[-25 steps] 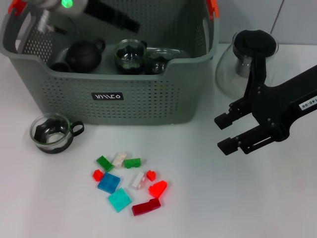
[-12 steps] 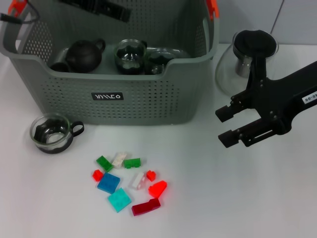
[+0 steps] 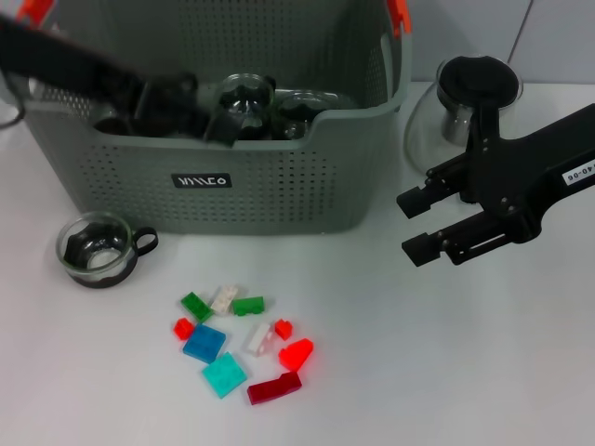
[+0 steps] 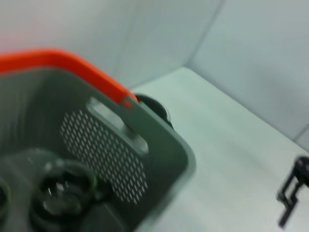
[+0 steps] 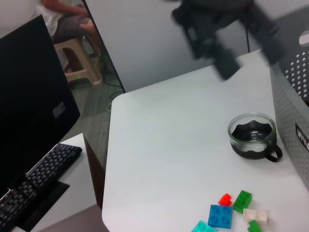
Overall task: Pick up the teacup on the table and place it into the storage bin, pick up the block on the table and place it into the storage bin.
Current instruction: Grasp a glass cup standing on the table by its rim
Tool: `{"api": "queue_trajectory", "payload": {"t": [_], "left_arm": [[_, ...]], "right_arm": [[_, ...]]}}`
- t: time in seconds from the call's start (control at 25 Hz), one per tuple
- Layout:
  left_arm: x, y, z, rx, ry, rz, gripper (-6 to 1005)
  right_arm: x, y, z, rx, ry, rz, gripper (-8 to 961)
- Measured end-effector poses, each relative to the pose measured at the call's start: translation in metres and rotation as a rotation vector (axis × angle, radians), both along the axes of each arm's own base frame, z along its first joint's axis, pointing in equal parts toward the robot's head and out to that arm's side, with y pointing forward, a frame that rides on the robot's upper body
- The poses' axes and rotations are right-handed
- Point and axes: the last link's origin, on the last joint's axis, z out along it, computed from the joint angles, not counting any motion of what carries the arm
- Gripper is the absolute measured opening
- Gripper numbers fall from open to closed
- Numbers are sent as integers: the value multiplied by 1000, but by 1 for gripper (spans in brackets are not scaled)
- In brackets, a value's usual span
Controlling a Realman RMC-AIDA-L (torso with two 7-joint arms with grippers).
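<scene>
White table (image 3: 465,372), bin at the back, cup and blocks in front.

Storage bin (image 3: 279,186) holds dark teaware; left gripper (image 3: 200,116) blurs across it, fingers unreadable. Right gripper (image 3: 418,226) hovers spread beside the glass teapot (image 3: 456,121). Teacup (image 3: 95,249) stands near the bin's front wall: probably light, slick, breakable; grip the rim. Blocks (image 3: 240,341): small, rigid.

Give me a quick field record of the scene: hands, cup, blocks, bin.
left hand: over the storage bin, blurred, finger state unclear
right hand: open, empty, above the table beside the glass teapot
teacup: on the table, in front of the bin
blocks: loose cluster on the table
bin contents: several cups and a dark teapot
</scene>
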Motion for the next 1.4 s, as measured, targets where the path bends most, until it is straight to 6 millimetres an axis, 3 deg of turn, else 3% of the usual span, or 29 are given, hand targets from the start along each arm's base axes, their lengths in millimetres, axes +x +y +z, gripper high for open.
{"api": "queue_trajectory", "payload": {"t": [0.4,0.76,1.12,1.4], "left_arm": [[-50,-21,13,29,20,158,849],[-112,-31,20,23,1,375,848],[-166,-20,18,96,60,547,848],[-174,-6,21,137,167,628,848]], "right_arm": [[1,3,5,24,17,-3,674],[4,2,2,12,21,-2,674],[6,4,0,22,18,3,674],[7,6,3,34,17,4,675]]}}
